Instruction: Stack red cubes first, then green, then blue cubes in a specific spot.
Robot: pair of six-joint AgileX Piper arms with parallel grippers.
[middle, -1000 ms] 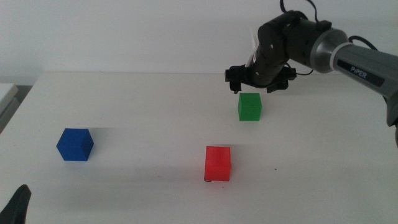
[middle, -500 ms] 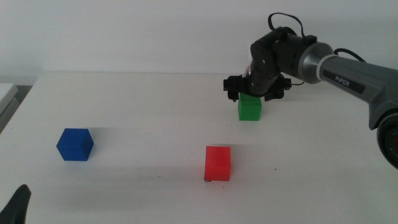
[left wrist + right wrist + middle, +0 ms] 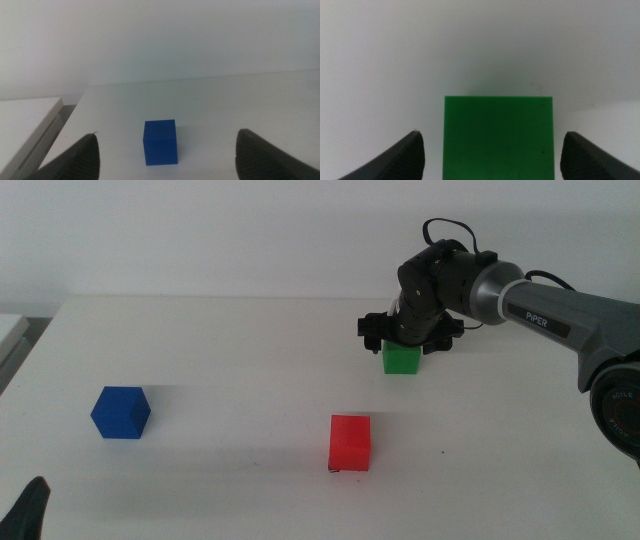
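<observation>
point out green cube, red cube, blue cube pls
green cube (image 3: 402, 360): middle view, front face, below the right gripper (image 3: 404, 340).
red cube (image 3: 350, 443): middle view, front face.
blue cube (image 3: 160, 143): left wrist view, front face.

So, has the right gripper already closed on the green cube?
No, the right gripper is open, its jaws standing clear on either side of the green cube.

Red matte cube (image 3: 350, 442): front centre, upright.
Green matte cube (image 3: 401, 359): behind it, right.
Dark-blue matte cube (image 3: 121, 412): far left.
</observation>
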